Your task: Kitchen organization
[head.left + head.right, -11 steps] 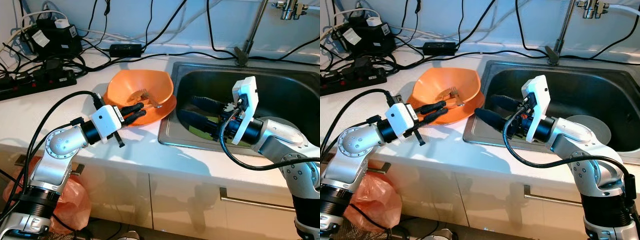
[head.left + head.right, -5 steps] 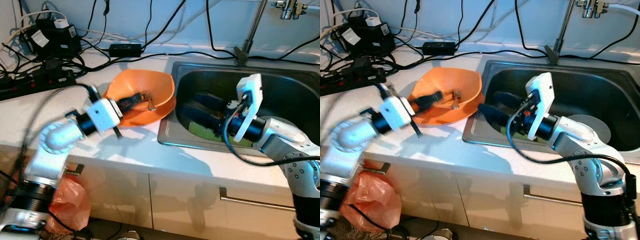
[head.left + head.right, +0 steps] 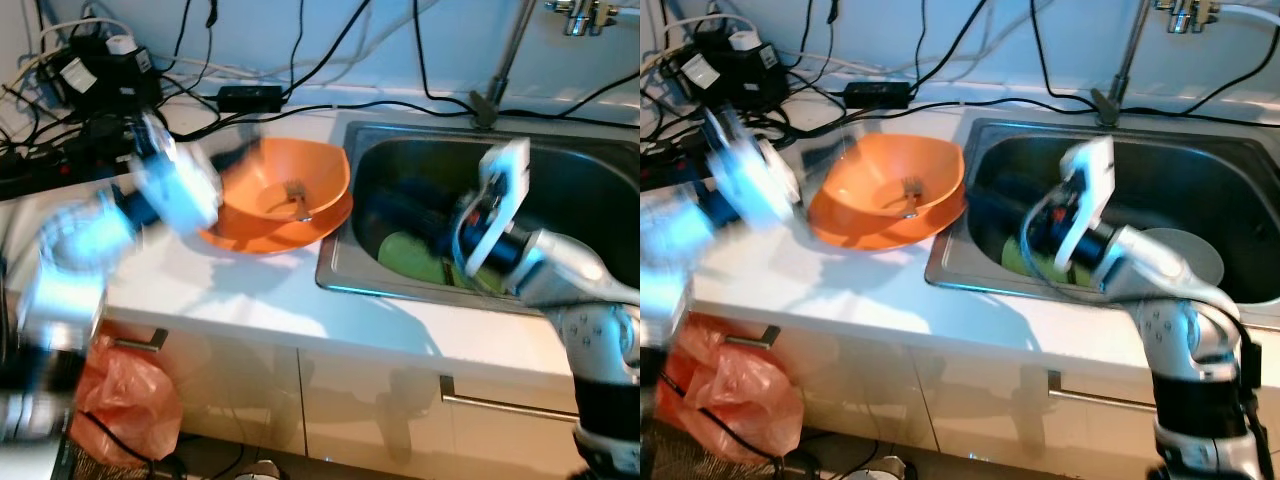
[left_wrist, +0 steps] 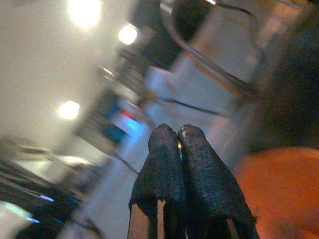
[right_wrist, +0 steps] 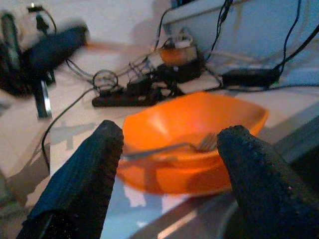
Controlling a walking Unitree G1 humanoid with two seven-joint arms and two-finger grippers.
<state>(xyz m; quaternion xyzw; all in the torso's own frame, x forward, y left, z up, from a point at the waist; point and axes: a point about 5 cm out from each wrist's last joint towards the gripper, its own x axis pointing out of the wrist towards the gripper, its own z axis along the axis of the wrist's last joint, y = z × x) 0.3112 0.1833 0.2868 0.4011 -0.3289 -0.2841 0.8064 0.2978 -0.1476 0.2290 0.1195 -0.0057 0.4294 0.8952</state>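
The steel sink point(image 3: 560, 160) is sunk into my white bench point(image 3: 250, 280) at about 2 o'clock from the orange bowl, and it holds something green point(image 3: 415, 255) and a round pale plate point(image 3: 1195, 255). The orange bowl point(image 3: 275, 195) sits on the bench just beside the sink's rim, with a metal fork point(image 3: 297, 195) lying inside it. At 10 o'clock from the bowl lies a tangle of power strips and black cables point(image 3: 90, 120).

My right pincer point(image 5: 172, 164) reaches low over the sink, fingers spread wide and empty, pointing toward the bowl. My left pincer point(image 4: 178, 144) is raised above the bench at 9 o'clock from the bowl, blurred, its two fingers pressed together on a spoon.
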